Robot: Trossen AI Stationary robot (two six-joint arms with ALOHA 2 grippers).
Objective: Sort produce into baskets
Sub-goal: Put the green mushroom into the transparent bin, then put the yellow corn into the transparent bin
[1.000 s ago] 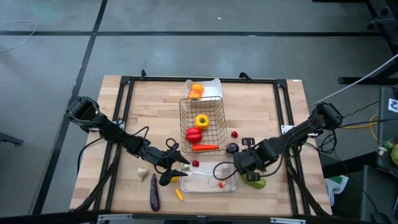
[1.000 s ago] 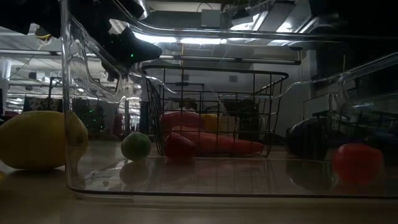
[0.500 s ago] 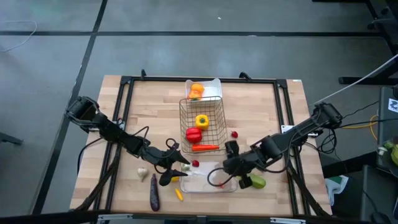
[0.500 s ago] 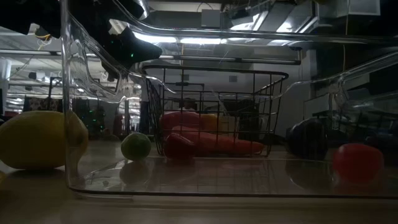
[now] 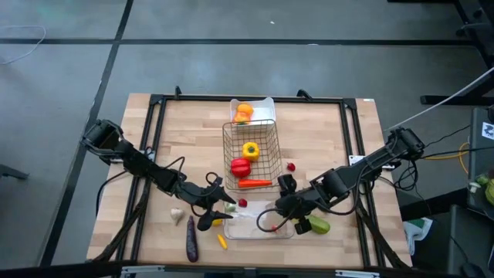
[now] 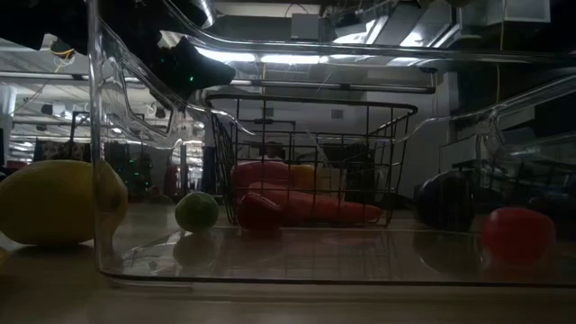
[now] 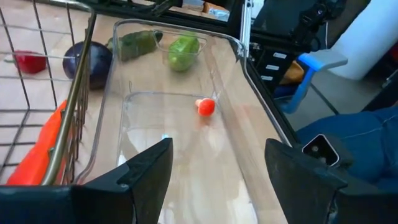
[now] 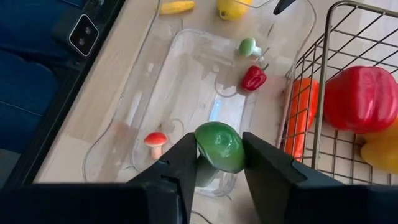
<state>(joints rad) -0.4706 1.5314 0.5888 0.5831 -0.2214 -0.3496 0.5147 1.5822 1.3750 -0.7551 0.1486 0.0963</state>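
My right gripper (image 5: 279, 207) is shut on a green vegetable (image 8: 219, 146) above the right end of the clear tray (image 5: 258, 229). A small red mushroom (image 8: 155, 140) lies in that tray. My left gripper (image 5: 221, 208) is open and empty over the tray's left end; its fingers (image 7: 149, 171) stand wide apart. The wire basket (image 5: 251, 127) holds a yellow pepper (image 5: 250, 149), a red pepper (image 5: 241, 167) and a carrot (image 5: 255, 183). The white tray (image 5: 266, 102) holds orange peppers (image 5: 244, 113). My right gripper pinches the green vegetable's rounded end (image 8: 211, 138) between its two fingers (image 8: 180, 168), one on each side. The fingers slant down from the table's right side. The vegetable is lifted clear above the tray's floor.
Green vegetables (image 5: 315, 225) lie right of the clear tray. A purple eggplant (image 5: 191, 239), a garlic (image 5: 177, 214), a lemon (image 6: 54, 202) and a yellow piece (image 5: 221, 241) lie at its left. A small red pepper (image 8: 254, 78) and a radish (image 5: 291, 166) lie near the basket.
My right gripper has gone toward the table's left edge, from beside the green vegetables to above the clear tray's right end, and then kept still there.
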